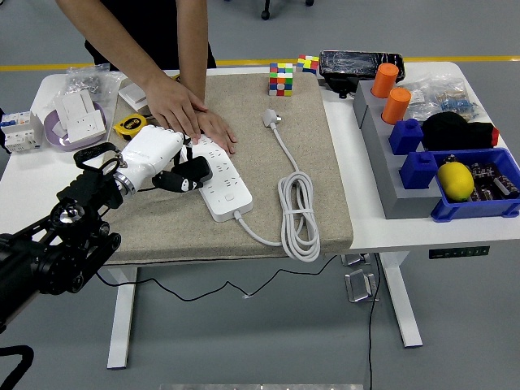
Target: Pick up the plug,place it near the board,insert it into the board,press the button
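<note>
Head view: left hand (pixel 162 158) grasping black plug (pixel 195 173) at power strip (pixel 221 180), person's hands (pixel 183 110) pressing its far end.

Left arm (pixel 57 244): black, built of rounded jointed segments with round silver-centred caps and exposed cabling near the wrist. Left hand (pixel 158 158): glossy white shell over the back, black fingertips, metallic ring at the wrist. Person (pixel 154 36) at 12 o'clock: dark top, short-sleeved.

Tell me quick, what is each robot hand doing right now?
Left hand: closed on the black plug, over the white power strip.
Right hand: not in view.
Person's hands: pressing down the strip's far end.
</note>
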